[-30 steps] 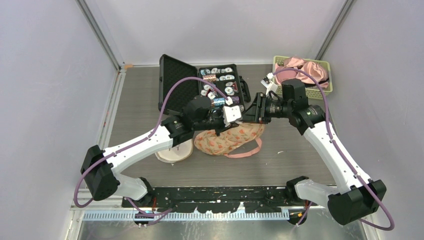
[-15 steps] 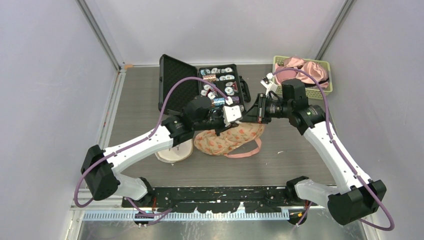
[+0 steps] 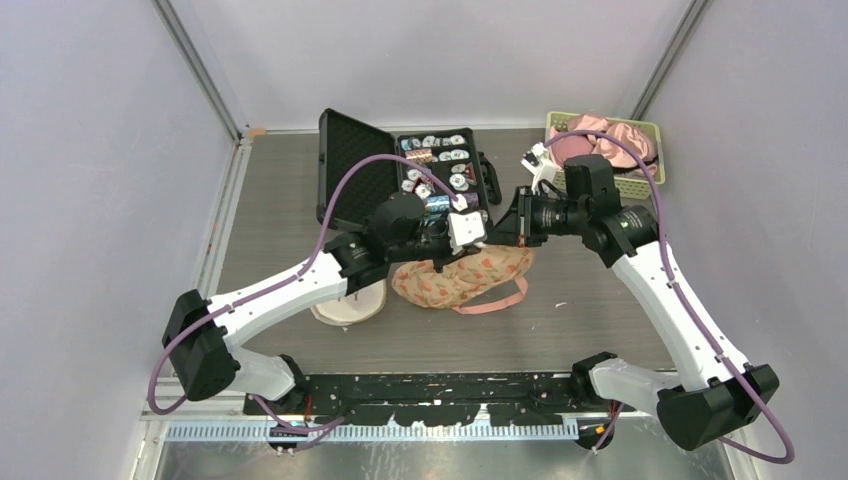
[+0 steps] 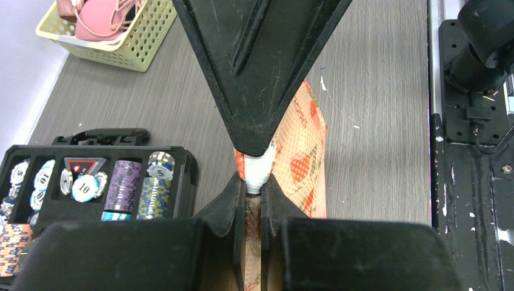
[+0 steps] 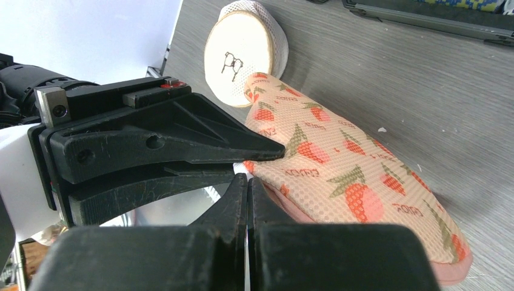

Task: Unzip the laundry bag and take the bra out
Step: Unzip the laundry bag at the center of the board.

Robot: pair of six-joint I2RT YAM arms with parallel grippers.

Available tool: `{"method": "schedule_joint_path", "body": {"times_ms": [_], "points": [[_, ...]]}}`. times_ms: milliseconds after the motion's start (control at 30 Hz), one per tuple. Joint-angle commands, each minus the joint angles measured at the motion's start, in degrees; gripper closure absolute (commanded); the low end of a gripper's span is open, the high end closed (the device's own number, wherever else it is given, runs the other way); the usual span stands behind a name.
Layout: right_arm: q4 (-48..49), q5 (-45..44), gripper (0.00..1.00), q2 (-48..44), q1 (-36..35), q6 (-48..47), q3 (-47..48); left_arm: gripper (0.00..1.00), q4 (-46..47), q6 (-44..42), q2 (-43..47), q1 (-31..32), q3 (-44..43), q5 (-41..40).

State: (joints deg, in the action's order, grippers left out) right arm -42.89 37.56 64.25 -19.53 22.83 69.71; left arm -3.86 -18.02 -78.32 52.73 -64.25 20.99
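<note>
The laundry bag [image 3: 462, 278] is peach mesh with a strawberry print and hangs above mid-table; it also shows in the left wrist view [image 4: 303, 157] and the right wrist view [image 5: 357, 176]. My left gripper [image 3: 447, 258] [image 4: 253, 182] is shut on the bag's white-tipped end. My right gripper [image 3: 492, 236] [image 5: 247, 180] faces it tip to tip. Its fingers are pressed together at that same end, on the zipper pull, which is mostly hidden. A pink loop [image 3: 497, 302] pokes out at the bag's near edge. The bra inside is hidden.
An open black poker-chip case [image 3: 440, 165] [image 4: 91, 182] stands behind the bag. A yellow-green basket [image 3: 652, 180] [image 4: 130, 48] of pink garments is at the back right. A round white mesh bag [image 3: 350, 305] [image 5: 242, 51] lies left of the laundry bag.
My right arm has drawn slightly to the right and the bag has shifted a little right with it. The left gripper keeps its hold.
</note>
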Motion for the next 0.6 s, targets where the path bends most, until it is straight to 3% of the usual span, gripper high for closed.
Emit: {"method": "schedule_joint_path", "body": {"times_ms": [0,567], "points": [[-3.5,-4.3,1.0,-0.8,1.2,-3.7,2.7,1.0,4.3,-0.1,1.9,-1.0,0.4,-0.8],[-3.6,-2.2,0.99,0.2,5.5,-4.8,3.8,1.0,4.0,-0.7,2.3,-2.2,2.7,-1.3]]}}
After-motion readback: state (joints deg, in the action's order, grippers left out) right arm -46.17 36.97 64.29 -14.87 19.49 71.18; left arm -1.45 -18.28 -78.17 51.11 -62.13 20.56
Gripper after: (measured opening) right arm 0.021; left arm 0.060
